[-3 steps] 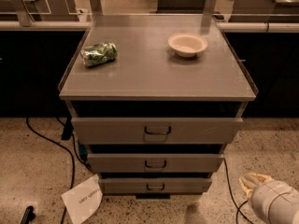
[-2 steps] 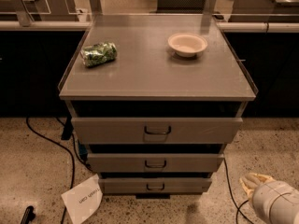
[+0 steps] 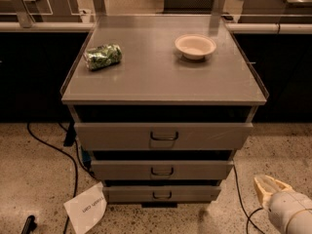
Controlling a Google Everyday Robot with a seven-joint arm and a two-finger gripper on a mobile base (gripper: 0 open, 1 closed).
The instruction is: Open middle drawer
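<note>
The gripper has turned a little since a second ago; the gripper (image 3: pixel 272 188) sits in the same low right corner of the view, above the speckled floor (image 3: pixel 34 179), right of the table (image 3: pixel 161 82) and well apart from it; whether it is spread or pressed together cannot be told.

Task item: the middle drawer (image 3: pixel 200 170), a grey front with a small dark loop handle (image 3: pixel 162 171), lies between the top drawer (image 3: pixel 107 136) and the bottom drawer (image 3: pixel 195 193); a dark gap shows above each front.

Edges and open room: bare floor lies in front of the drawers; a raised lip runs along the left and right sides of the table top.

Surroundings: a white sheet of paper (image 3: pixel 86 209) lies on the floor at the lower left of the drawer stack, its corner near the bottom drawer; a black cable (image 3: pixel 74 167) loops down the left side, and a thinner cable (image 3: pixel 237 191) runs on the right, between the drawers and the gripper; on the table top, a green drink can (image 3: pixel 102 56) lies at the left and a pale bowl (image 3: pixel 195 46) stands at the right, well apart.
</note>
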